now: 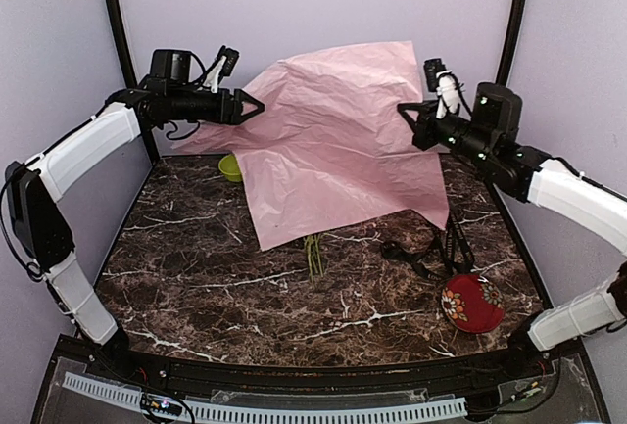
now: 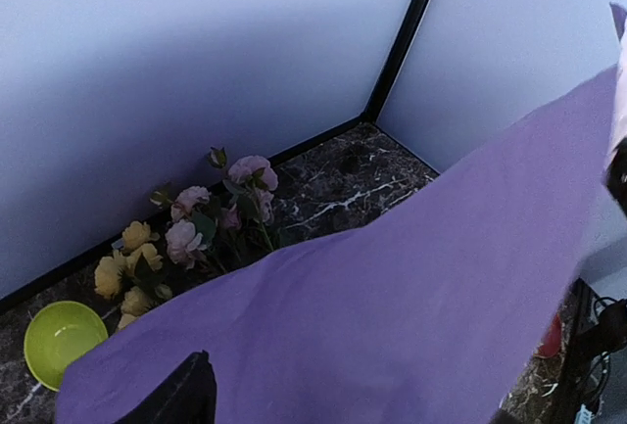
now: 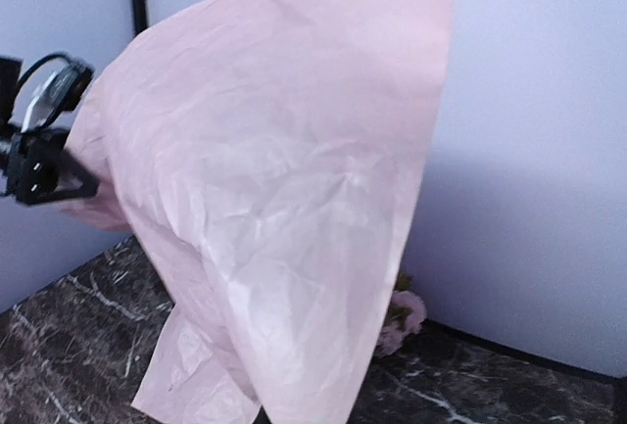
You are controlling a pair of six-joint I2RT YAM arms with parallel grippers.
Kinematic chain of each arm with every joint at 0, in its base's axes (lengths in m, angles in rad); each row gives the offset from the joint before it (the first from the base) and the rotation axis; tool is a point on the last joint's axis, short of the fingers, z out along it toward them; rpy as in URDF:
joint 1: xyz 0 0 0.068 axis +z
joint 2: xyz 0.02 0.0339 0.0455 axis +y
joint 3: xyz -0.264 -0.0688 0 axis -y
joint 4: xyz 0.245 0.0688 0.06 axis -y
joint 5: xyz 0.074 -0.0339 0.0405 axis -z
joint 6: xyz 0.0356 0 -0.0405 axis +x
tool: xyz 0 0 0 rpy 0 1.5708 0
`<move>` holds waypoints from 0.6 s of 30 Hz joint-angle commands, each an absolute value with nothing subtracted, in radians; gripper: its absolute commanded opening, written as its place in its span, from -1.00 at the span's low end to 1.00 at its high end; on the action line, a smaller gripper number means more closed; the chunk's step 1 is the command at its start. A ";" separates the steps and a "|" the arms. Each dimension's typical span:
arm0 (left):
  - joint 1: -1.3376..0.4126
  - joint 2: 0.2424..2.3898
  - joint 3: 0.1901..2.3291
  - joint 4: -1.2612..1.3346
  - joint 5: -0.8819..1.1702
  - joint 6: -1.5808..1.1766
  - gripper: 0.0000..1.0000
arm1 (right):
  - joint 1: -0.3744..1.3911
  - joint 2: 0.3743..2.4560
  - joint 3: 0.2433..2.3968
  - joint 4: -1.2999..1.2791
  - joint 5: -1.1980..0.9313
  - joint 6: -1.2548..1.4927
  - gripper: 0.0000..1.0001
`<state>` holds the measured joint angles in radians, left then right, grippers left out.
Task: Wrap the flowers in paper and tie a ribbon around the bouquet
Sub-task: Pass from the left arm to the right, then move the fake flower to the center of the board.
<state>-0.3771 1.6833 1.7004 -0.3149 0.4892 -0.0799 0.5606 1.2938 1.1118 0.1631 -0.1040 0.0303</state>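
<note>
The right gripper (image 1: 404,111) is pinching the right edge of a large, thin, softly creased sheet of pink tissue-like paper (image 1: 333,140), its jaws closed tight on it, and is holding that side up off the table. The paper is hanging in a broad drape across the far middle of the scene. Its upper corner is standing high against the back wall and its lower edge is hanging free above the dark brown marble-patterned table (image 1: 216,277).

The left gripper (image 1: 257,106) is hovering at the paper's far-left edge with its jaws spread wide. In its wrist view one dark finger (image 2: 186,395) is showing at the bottom while the paper (image 2: 392,326) is stretching across in front. Whether the fingers are touching the sheet I cannot tell.

The small bunch of pale pink rose-like and yellow flowers (image 2: 196,233) is lying under the raised paper, with the blooms pointing toward the back wall. The thin green stems (image 1: 313,256) are poking out from beneath the near edge. One pink bloom (image 3: 407,311) is peeking out behind the paper (image 3: 284,199) in the right wrist view.

A small lime-green bowl (image 1: 230,167) is sitting just left of the paper, near the blooms. A narrow black ribbon (image 1: 404,251) is lying in loose loops on the table to the right of the stems. A round red object with a flowery pattern (image 1: 470,302) is resting near the right edge.
</note>
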 commanded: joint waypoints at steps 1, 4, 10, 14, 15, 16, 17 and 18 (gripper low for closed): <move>-0.435 1.608 1.692 -0.362 0.404 0.032 0.40 | 0.410 1.180 1.177 0.137 0.045 0.090 -1.00; -0.526 1.620 1.699 -0.391 0.296 0.103 0.39 | 0.329 1.135 1.199 0.120 0.152 0.087 -1.00; -0.719 1.757 1.737 -0.408 0.283 0.161 0.19 | 0.244 1.084 1.253 0.109 0.375 0.054 -1.00; -0.791 2.024 1.891 -0.483 0.264 0.112 -0.38 | 0.241 1.060 1.267 0.124 0.417 0.020 -1.00; -0.802 2.095 1.946 -0.509 0.248 0.105 -0.51 | 0.241 1.056 1.268 0.126 0.412 0.016 -1.00; -0.809 2.158 1.989 -0.530 0.227 0.095 -0.59 | 0.240 1.054 1.269 0.123 0.398 0.014 -1.00; -0.815 2.208 2.030 -0.544 0.208 0.088 -0.65 | 0.241 1.054 1.271 0.116 0.381 0.011 -1.00; -0.818 2.255 2.060 -0.554 0.191 0.081 -0.70 | 0.241 1.055 1.274 0.108 0.361 0.009 -1.00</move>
<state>-0.8074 2.0842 1.9663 -0.4210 0.2707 0.1047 0.2428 1.0672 1.2381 0.1036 0.3595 0.0345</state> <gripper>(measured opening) 0.190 0.004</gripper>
